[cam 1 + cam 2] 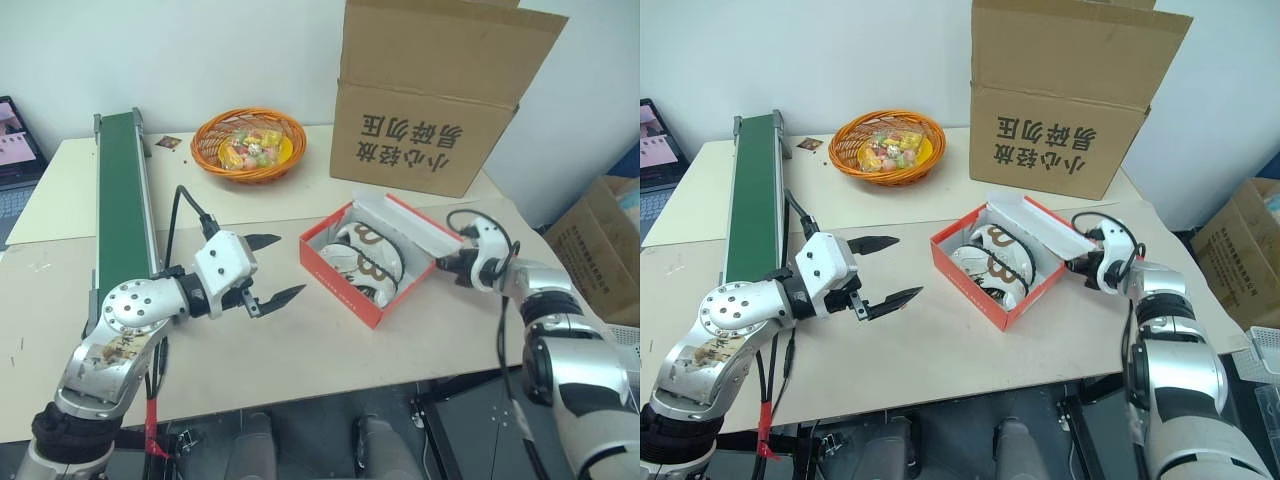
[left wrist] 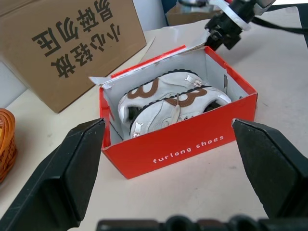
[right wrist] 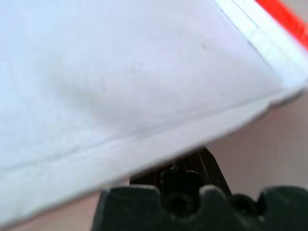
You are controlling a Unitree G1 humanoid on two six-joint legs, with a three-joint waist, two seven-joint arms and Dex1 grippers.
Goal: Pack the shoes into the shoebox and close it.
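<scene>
The red shoebox (image 1: 335, 283) stands open on the table, right of centre. Both off-white shoes (image 1: 365, 262) with brown patches lie inside it, side by side. Its white-lined lid (image 1: 415, 225) leans up and back along the far right side. My right gripper (image 1: 445, 262) is shut at the lid's right corner, its tips hidden under the flap (image 3: 120, 86). Whether it pinches the lid I cannot tell. My left gripper (image 1: 290, 265) hangs open a little left of the box, pointing at its front wall (image 2: 187, 149), with nothing between its fingers.
A big brown carton (image 1: 430, 90) with Chinese characters stands just behind the shoebox. An orange basket (image 1: 248, 145) of sweets sits at the back centre. A green conveyor (image 1: 120, 190) runs along the left, with a laptop (image 1: 15, 150) beyond it. Another carton (image 1: 600, 240) stands off the table's right edge.
</scene>
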